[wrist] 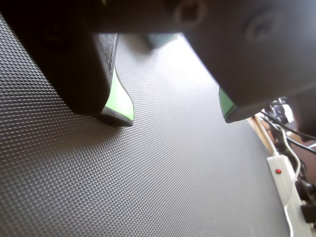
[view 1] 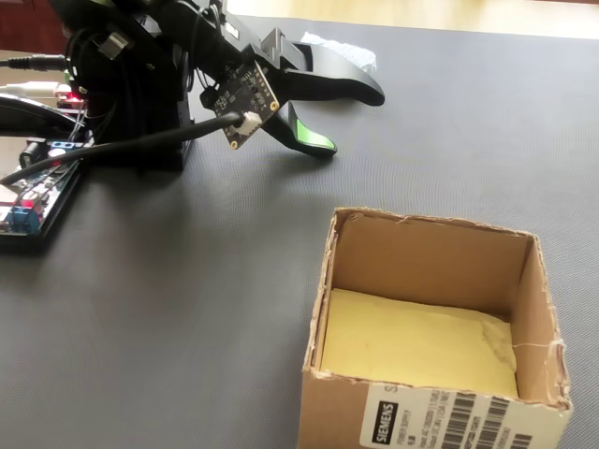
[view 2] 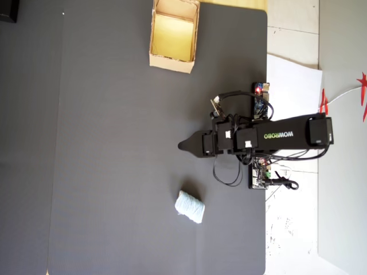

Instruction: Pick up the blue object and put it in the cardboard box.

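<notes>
The pincer (wrist: 175, 116) hangs low over the dark mat (wrist: 148, 187), jaws parted, green pads (wrist: 121, 98) showing on the inner faces and nothing but ribbed mat between them. Released and empty, that's the read from the wrist view. In the fixed view the pincer (view 1: 346, 117) points away from the arm's base (view 1: 131, 94), the lower jaw nearly down on the counter.

From overhead, the pincer (view 2: 182, 145) sits in the middle ground. The blue object (view 2: 190, 206), a pale wrinkly lump, lies on the mat well apart from the tip, toward the bottom of the overhead view. In the fixed view it peeks out just behind the upper jaw, a whitish scrap (view 1: 342, 51).

The cardboard box (view 2: 155, 57) stands at the top of the overhead view, on the other side of the arm, its yellowish floor bare; the fixed view shows the box (view 1: 524, 309) empty too.

So nothing is done yet, by my judgement: reach, grasp, carry and drop all remain.
</notes>
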### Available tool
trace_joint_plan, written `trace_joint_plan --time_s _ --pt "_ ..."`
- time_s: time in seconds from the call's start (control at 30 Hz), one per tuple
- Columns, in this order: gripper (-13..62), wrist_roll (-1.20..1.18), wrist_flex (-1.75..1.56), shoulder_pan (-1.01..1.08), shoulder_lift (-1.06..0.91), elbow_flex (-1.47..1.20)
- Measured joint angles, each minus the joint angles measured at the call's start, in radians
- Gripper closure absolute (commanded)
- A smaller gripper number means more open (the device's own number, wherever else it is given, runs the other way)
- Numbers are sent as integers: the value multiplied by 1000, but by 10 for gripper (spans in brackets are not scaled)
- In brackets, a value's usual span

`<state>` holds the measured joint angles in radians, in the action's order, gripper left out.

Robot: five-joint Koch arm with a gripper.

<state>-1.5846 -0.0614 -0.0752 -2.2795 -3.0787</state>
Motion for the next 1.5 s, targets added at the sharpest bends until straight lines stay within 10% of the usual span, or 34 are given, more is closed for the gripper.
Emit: trace_joint_plan --time_s 1.5 --pt "158 -34 2 -89 0 0"
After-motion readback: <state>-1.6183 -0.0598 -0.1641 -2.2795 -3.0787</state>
